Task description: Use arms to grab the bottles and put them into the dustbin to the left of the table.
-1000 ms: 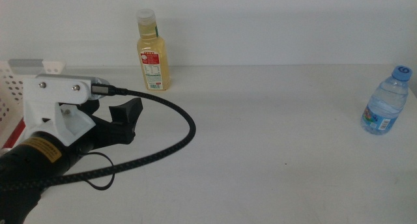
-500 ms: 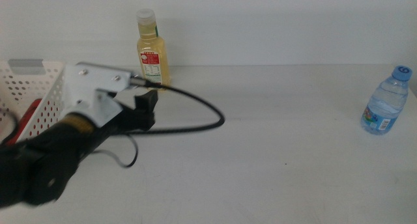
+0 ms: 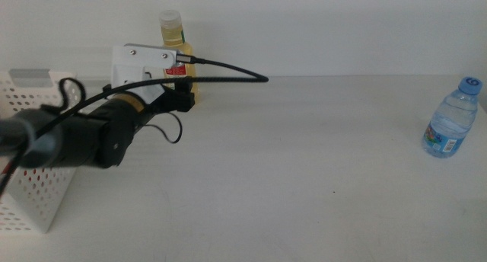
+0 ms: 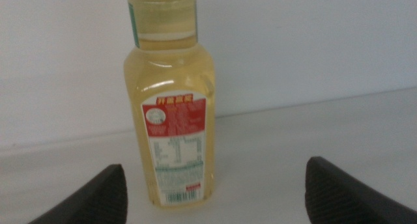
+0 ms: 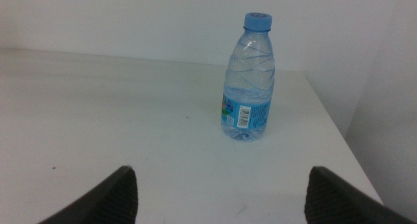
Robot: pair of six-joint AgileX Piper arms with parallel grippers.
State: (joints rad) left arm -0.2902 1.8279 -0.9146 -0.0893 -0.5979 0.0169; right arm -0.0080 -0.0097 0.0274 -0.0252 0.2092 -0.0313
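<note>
A yellow-liquid bottle (image 4: pixel 172 113) with a pale cap and a red label is seen standing upright at the far edge of the white desk (image 3: pixel 304 170), against the back wall. The left gripper (image 3: pixel 183 94) is held just in front of it, with the jaws spread wide and nothing between them. In the left wrist view the bottle is framed between the two jaw tips but sits off-centre, closer to one jaw, and is not touched by either.

The step in hand is judged to be the approach to this bottle. For the next move, the gripper would need to be centred on the bottle body, advanced until the bottle lies between the jaws, and then closed before lifting.

A small clear water bottle (image 5: pixel 248 77) with a blue cap and blue label is stood upright near the desk's right edge, well apart from the first bottle. It is faced by the right gripper (image 5: pixel 221 191), whose jaws are also wide and empty; that arm is out of the middle view.

The white perforated dustbin (image 3: pixel 34 193) is placed at the desk's left side. What lies inside it cannot be made out.
</note>
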